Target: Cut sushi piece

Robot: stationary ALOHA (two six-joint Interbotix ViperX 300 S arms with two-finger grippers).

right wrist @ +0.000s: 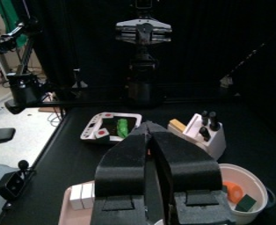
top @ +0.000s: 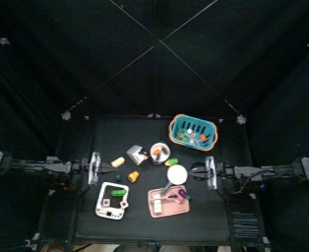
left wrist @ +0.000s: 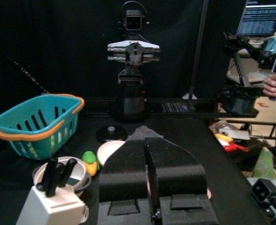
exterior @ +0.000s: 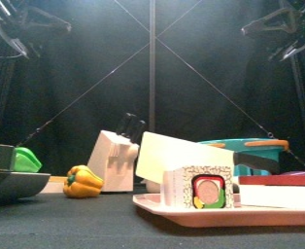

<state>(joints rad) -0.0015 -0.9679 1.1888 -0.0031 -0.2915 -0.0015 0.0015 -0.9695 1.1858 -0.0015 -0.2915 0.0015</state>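
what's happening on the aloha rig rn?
Nothing is being handled. Both arms rest at the table's sides, left gripper and right gripper shut and empty. The sushi piece stands cut on the pink board, with a teal basket and knife block nearby.

Sushi piece [exterior: 205, 188] on tray [exterior: 168, 207], right of pepper [exterior: 82, 181]
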